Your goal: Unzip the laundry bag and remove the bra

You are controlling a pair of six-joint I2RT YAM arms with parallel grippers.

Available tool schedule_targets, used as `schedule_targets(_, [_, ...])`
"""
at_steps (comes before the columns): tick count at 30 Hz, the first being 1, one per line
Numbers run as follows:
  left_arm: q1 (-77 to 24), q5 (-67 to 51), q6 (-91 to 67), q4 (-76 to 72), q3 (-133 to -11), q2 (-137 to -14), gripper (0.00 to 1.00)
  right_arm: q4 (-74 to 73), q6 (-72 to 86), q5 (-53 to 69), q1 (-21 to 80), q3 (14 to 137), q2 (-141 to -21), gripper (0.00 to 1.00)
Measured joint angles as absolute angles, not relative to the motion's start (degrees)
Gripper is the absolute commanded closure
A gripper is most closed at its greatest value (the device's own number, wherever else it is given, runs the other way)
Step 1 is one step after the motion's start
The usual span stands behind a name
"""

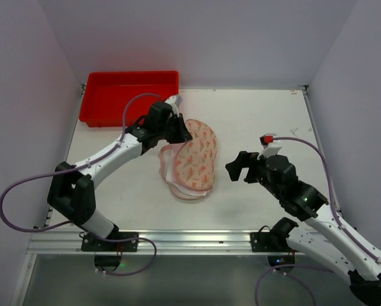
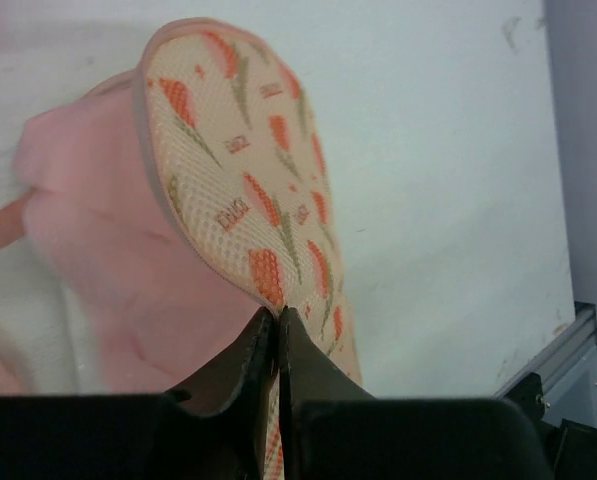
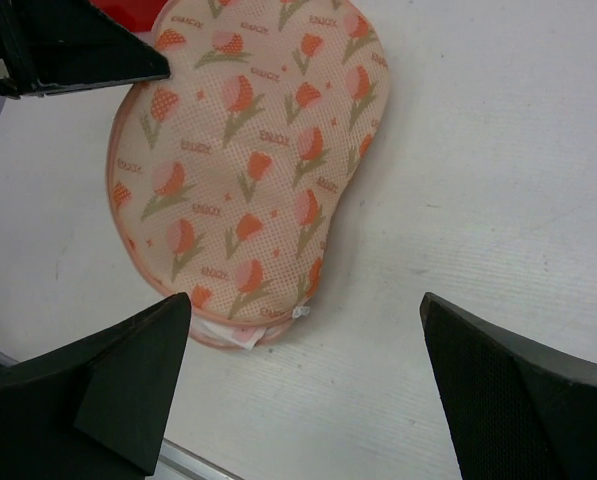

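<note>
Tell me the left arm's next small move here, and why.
Probably lift slightly, peeling the laundry bag off the bra. The fingers of the left gripper are pinched on the laundry bag's printed rim, which tilts up off the pink fabric under it, while the right gripper hangs open beside, touching nothing. A short lift should show whether it comes free.

Robot lab cell: plain white walls (image 1: 196, 38) around white table (image 1: 260, 121); left arm (image 1: 113, 156), right arm (image 1: 324, 220) bolted to aluminium rail (image 1: 190, 241) at near edge.
</note>
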State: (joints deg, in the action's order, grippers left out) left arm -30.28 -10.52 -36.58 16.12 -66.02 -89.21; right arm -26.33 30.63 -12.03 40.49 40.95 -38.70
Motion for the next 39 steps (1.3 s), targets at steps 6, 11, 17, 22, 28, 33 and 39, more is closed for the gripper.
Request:
schedule_targets(6, [-40.6, -11.8, -38.3, 15.1, -80.7, -97.1, 0.69, -27.4, 32.4, -18.4, 40.5, 40.3, -31.5, 0.01])
schedule_targets(11, [-47.8, -13.5, -39.8, 14.8, -92.2, -109.7, 0.28, -28.8, 33.7, -23.4, 40.5, 37.7, -22.5, 0.01])
schedule_targets(17, [-51.6, -13.9, -40.6, 17.3, -95.5, -114.1, 0.00, -30.1, 33.9, -29.0, 40.5, 36.6, -14.9, 0.01])
schedule_targets(22, [-49.7, -8.8, -40.8, 17.6, -88.1, -105.2, 0.00, -30.3, 33.4, -30.9, 40.5, 36.6, -11.9, 0.01])
schedule_targets(28, [-39.7, -5.8, -42.5, 16.8, -68.6, -85.0, 0.05, -28.4, 31.7, -27.8, 40.5, 36.2, -15.9, 0.01])
schedule_targets(33, [-34.0, -5.3, -42.7, 16.5, -59.9, -82.6, 0.10, -25.0, 30.8, -21.8, 40.5, 35.7, -24.5, 0.01])
schedule_targets(39, [-32.8, -6.3, -42.5, 16.4, -58.2, -86.8, 0.12, -21.6, 30.8, -16.0, 40.5, 34.7, -29.8, 0.01])
